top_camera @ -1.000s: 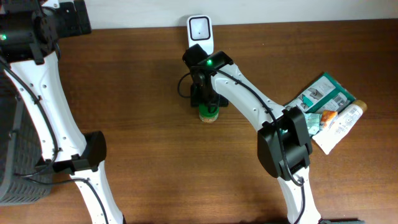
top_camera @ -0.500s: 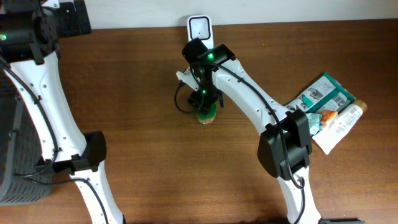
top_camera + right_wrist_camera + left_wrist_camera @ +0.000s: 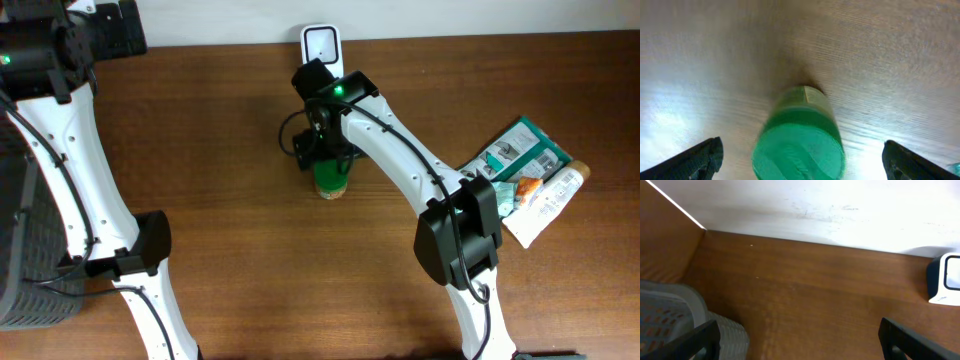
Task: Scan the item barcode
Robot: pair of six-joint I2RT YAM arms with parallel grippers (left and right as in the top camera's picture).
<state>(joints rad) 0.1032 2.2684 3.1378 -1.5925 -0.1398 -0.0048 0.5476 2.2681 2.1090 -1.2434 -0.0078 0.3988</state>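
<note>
The counter (image 3: 230, 120) is running out of frame on the right in the overhead view, and each wrist view is showing only a patch of it. The left arm (image 3: 70, 150) and the right arm (image 3: 400, 160) are both cut off at the lower edge. The grey basket (image 3: 20, 250) is lying half outside the left edge, and its mesh wall is visible in the left wrist view (image 3: 670, 315). At the right, a teal packet (image 3: 520, 150) and a white tube (image 3: 548, 200) are lying in an overlapping pile. Their printing is too small to read. The white scanner (image 3: 321, 48) is standing at the far edge of the counter with the right arm partly covering it, and the left wrist view is cropping it at the right edge (image 3: 946, 280). The green-capped bottle (image 3: 331, 180) is standing on the counter just in front of the scanner, directly under the right arm's wrist. The right wrist view is showing its cap blurred (image 3: 799, 145), and no label text or barcode is legible in any view. The right pincer (image 3: 807, 160) is spread wide on either side of the bottle without touching it. The left pincer (image 3: 800, 342) is spread wide over bare counter, well apart from the bottle.
</note>
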